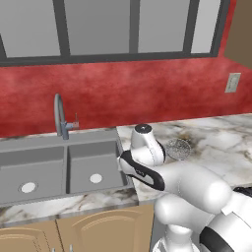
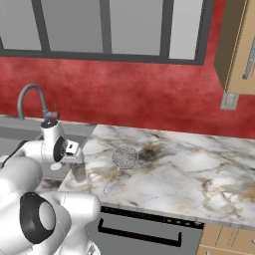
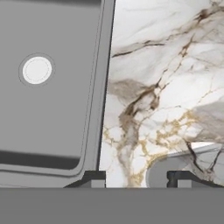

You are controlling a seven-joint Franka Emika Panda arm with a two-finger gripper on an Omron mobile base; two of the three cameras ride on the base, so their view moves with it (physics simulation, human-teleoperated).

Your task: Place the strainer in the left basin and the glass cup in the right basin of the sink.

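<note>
Gripper [image 2: 77, 167] hung at the counter's [image 2: 189, 169] sink-side edge, fingers spread apart beside the glass cup [image 2: 78, 174], contact unclear. Strainer [image 2: 124, 156] sat farther along the counter, apart. Right basin [image 1: 93, 165] and left basin [image 1: 29, 170] lay beside.

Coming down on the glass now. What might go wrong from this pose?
1. In the hand view the glass cup sits off to one side of the open gripper, and one fingertip overlaps its outline. A straight descent may land on the rim or tip it.
2. The cup stands close to the right basin, so a sideways nudge might slide it over the edge.
</note>
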